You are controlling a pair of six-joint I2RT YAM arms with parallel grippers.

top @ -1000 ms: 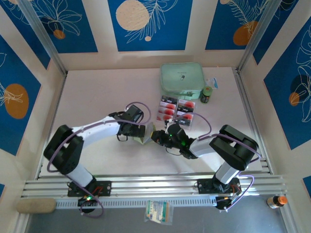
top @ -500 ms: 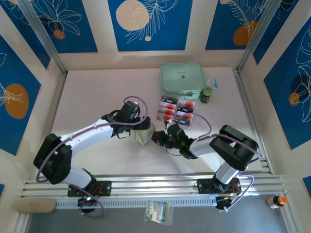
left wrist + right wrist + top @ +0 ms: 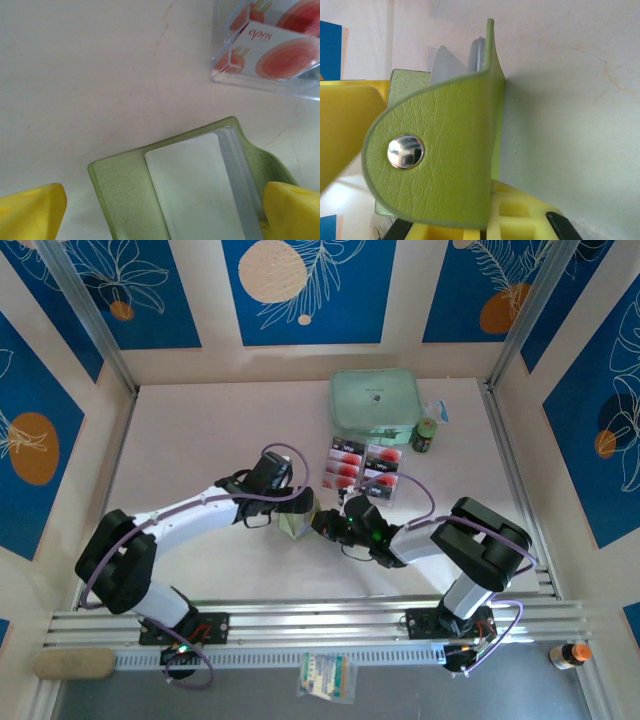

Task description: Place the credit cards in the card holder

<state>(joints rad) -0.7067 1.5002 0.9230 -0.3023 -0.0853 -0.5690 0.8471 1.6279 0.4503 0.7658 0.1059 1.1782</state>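
The olive-green card holder [image 3: 296,521] stands open on the table's middle, and my right gripper [image 3: 322,523] is shut on its edge. In the right wrist view its snap tab [image 3: 435,165] curls over my right gripper [image 3: 490,222]. My left gripper [image 3: 285,504] hangs open over the holder from the left. The left wrist view shows the card holder [image 3: 125,195] with a pale sleeve [image 3: 195,190] inside, lying between the yellow fingers [image 3: 30,212]. The credit cards [image 3: 362,468], pale with red round marks, lie in a clear tray [image 3: 260,82] just behind.
A mint-green case [image 3: 375,402] sits at the back right, with a small dark bottle [image 3: 426,436] beside it. Aluminium rails [image 3: 320,625] run along the near edge. The table's left half is bare white.
My left arm has changed its pose and its wrist has shifted a little toward the back. It is still over the card holder. The right arm and the holder have not moved.
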